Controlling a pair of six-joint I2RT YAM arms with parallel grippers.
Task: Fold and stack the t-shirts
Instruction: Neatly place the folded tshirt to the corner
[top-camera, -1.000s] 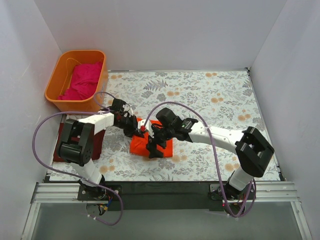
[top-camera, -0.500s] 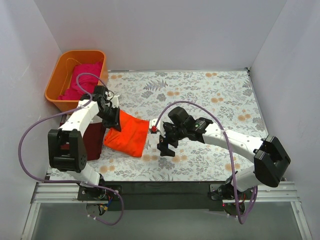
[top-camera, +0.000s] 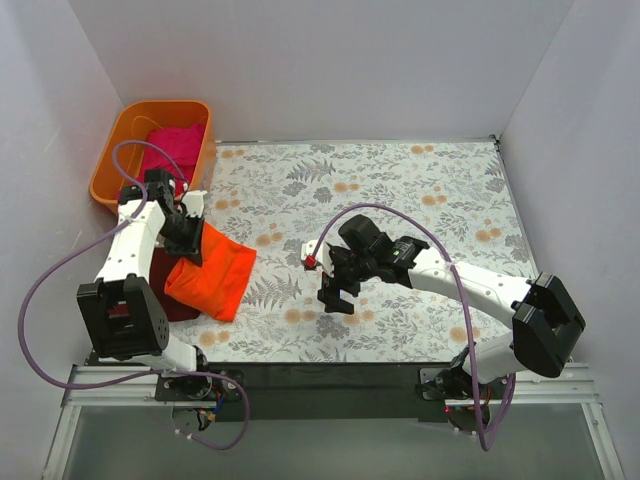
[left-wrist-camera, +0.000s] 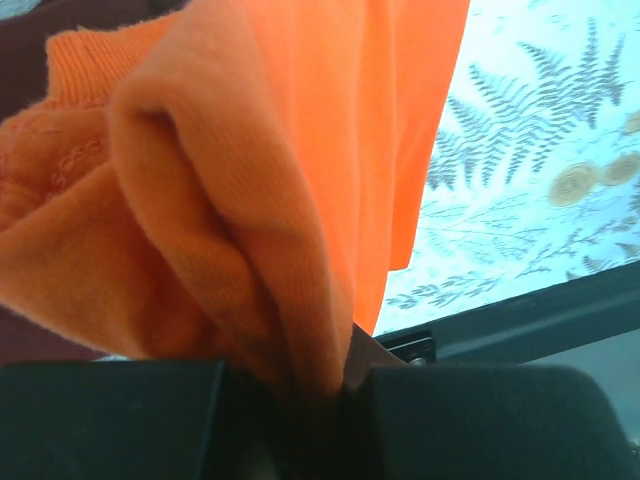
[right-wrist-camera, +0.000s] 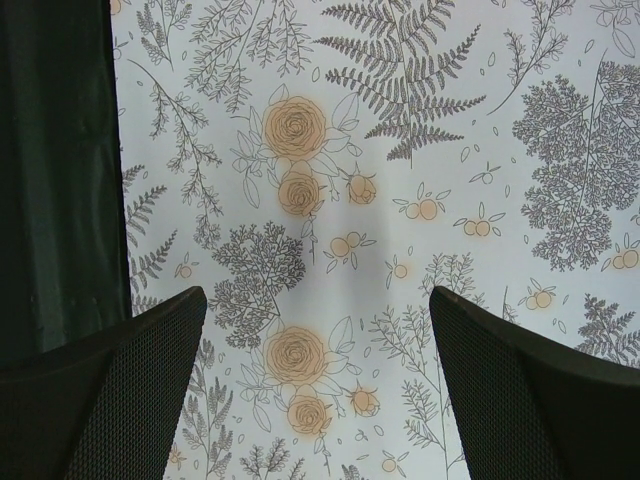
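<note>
The folded orange-red t-shirt (top-camera: 213, 272) hangs from my left gripper (top-camera: 185, 237), which is shut on its upper edge; the cloth fills the left wrist view (left-wrist-camera: 250, 180). It lies partly over the dark maroon t-shirt (top-camera: 168, 296) at the table's left edge. The magenta-pink t-shirt (top-camera: 172, 150) is bunched inside the orange tub (top-camera: 110, 160). My right gripper (top-camera: 336, 293) is open and empty over the flowered cloth, to the right of the orange-red shirt; its fingers (right-wrist-camera: 110, 390) frame bare tablecloth.
A flowered tablecloth (top-camera: 420, 200) covers the table. White walls enclose the back and both sides. A black strip and metal rail (top-camera: 330, 375) run along the near edge. The orange tub stands at the back left corner.
My left gripper has carried the orange-red shirt leftwards from the table's middle onto the maroon shirt. My right gripper stayed open and drew slightly right.
</note>
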